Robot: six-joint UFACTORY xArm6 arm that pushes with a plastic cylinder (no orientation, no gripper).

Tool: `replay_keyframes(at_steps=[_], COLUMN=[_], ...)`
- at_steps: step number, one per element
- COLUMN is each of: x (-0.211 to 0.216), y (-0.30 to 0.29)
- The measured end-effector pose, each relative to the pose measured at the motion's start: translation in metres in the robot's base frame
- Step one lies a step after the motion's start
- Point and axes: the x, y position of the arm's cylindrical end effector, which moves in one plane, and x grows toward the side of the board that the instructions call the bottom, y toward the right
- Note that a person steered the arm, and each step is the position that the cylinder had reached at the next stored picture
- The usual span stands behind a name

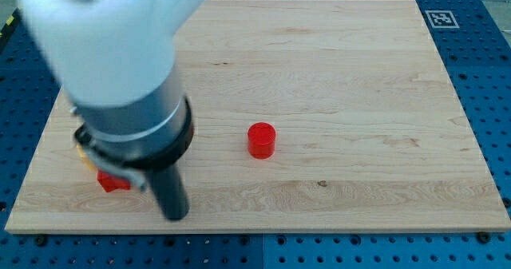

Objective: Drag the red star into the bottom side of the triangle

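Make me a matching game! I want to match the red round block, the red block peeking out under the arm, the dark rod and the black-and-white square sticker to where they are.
1 red cylinder block
2 red block partly hidden by the arm
3 my tip of the dark rod
4 black-and-white marker tag

A view's top right corner
B board's middle
C view's left, near the bottom edge
D just right of C's block

Pairs: 1-B, 2-C, 3-D, 4-A

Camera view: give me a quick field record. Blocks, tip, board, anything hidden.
board: wooden table top on blue pegboard
red cylinder: near the centre, upright, touching nothing
red block: at the view's lower left, mostly hidden by the arm, shape unclear
yellow/orange block: sliver at the arm's left edge, shape unclear
my tip: right of the red block, near the board's bottom edge; contact not visible
marker: fiducial tag at the top right
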Motion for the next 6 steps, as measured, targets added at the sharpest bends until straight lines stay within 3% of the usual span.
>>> replay_keyframes(at_steps=[2,3,6], x=[-0.007,-0.051,-0.046], y=[-0.15,-0.165,-0.058])
